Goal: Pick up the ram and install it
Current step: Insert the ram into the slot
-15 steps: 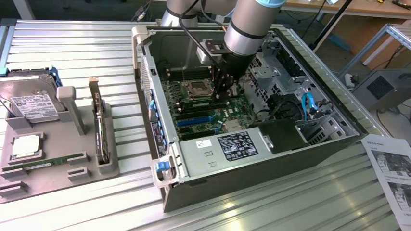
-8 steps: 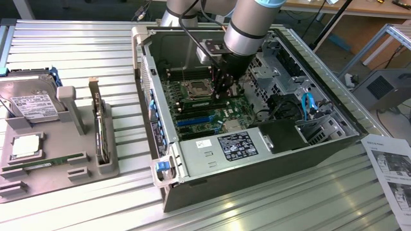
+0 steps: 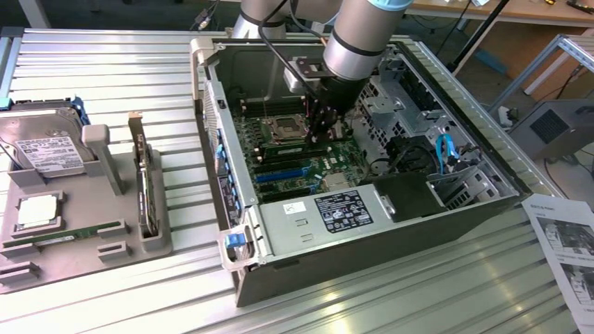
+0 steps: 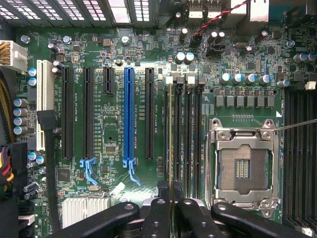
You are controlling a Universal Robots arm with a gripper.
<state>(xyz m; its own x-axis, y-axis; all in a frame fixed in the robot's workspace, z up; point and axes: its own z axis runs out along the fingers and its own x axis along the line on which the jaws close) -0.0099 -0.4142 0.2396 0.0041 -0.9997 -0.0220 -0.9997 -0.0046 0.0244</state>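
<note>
Our tool (image 4: 171, 196) is clamped on the thin green ram stick (image 4: 171, 129) above the black motherboard slots (image 4: 187, 134). We should hold it square and press evenly.

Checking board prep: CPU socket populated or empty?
Empty: CPU socket shows a bare contact grid, no chip in it.

You are looking at a robotics workshop: a ribbed silver aluminium-profile table (image 3: 111, 62) carries an open black desktop computer case (image 3: 371, 278), its green motherboard (image 4: 143, 49) bared, with a grey moulded parts fixture (image 3: 93, 254) at the frame's left. A pale wooden workbench (image 3: 538, 10) crosses the upper right; a printed white paper sheet (image 3: 566, 236) lies lower right.
</note>
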